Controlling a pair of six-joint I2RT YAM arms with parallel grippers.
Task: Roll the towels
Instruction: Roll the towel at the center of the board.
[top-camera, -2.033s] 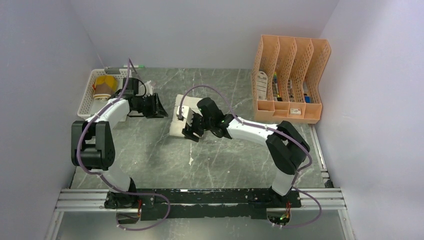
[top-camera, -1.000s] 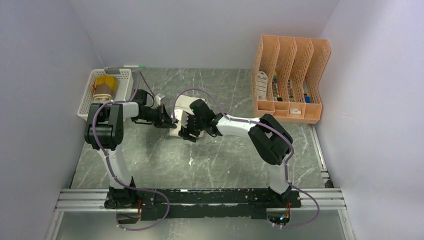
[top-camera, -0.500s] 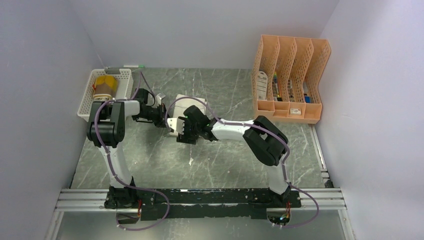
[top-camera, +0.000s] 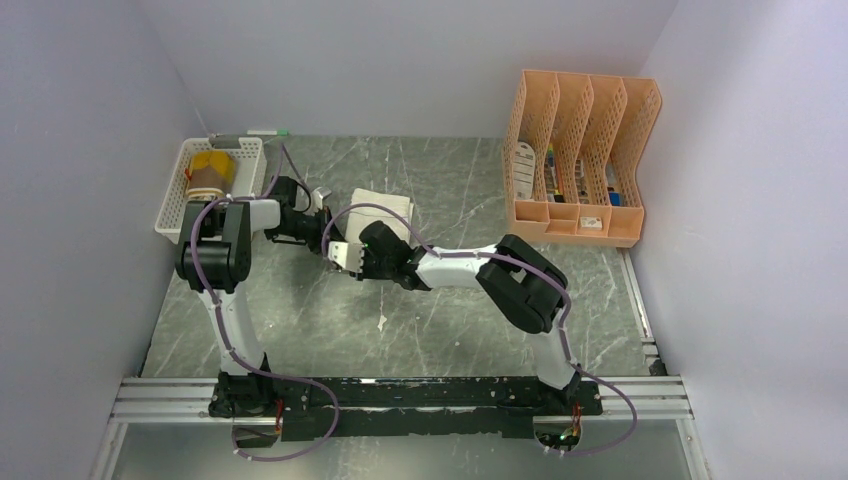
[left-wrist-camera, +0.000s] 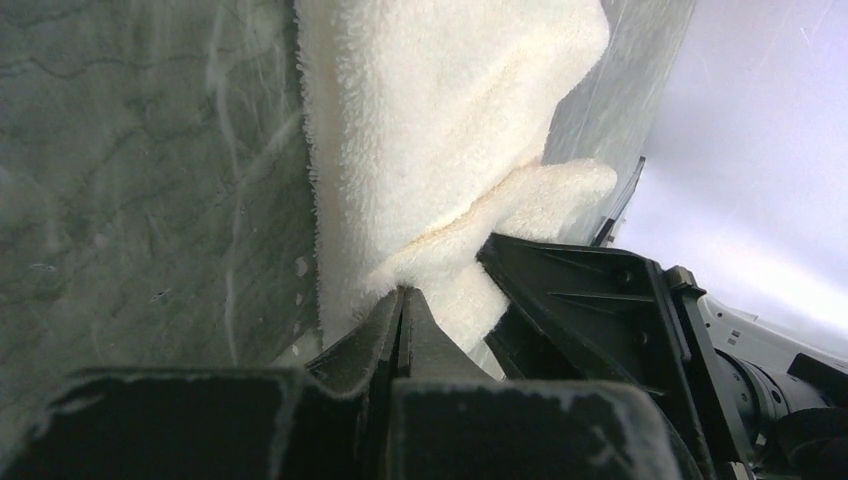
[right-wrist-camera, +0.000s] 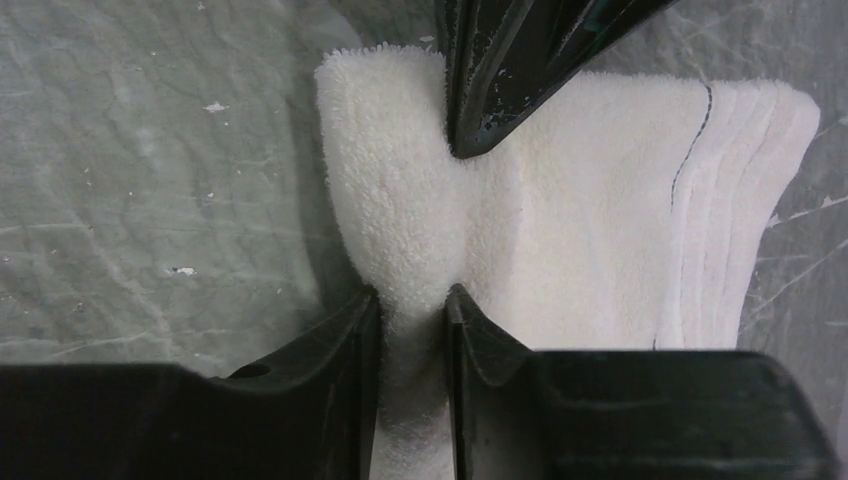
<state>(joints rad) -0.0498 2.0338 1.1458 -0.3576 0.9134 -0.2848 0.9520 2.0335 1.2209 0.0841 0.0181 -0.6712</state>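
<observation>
— Since the right pincer (right-wrist-camera: 412, 300) pinches a ridge of the plain cream-white terry towel (right-wrist-camera: 560, 200) on the grey marbled tabletop (right-wrist-camera: 150, 200), is rolling starting?
— Likely; the left pincer (left-wrist-camera: 402, 300), pressed together, pins it. Next: turn that edge over evenly. Whether its tips trap cloth is hidden.

**Left arm** (top-camera: 232, 322), **right arm** (top-camera: 452, 266): matching pair. Links in glossy white shells; joint housings black and blocky. One purple cable (top-camera: 366, 207) per arm, looping loose from base to wrist. Bases on a black plate (top-camera: 420, 405) across a silver aluminium rail (top-camera: 160, 400) at the near edge of the counter (top-camera: 300, 320).

**Left gripper** (left-wrist-camera: 402, 293), **right gripper** (right-wrist-camera: 412, 293): black moulded plastic; jaws wedge-shaped, edges scuffed with pale flecks.
</observation>
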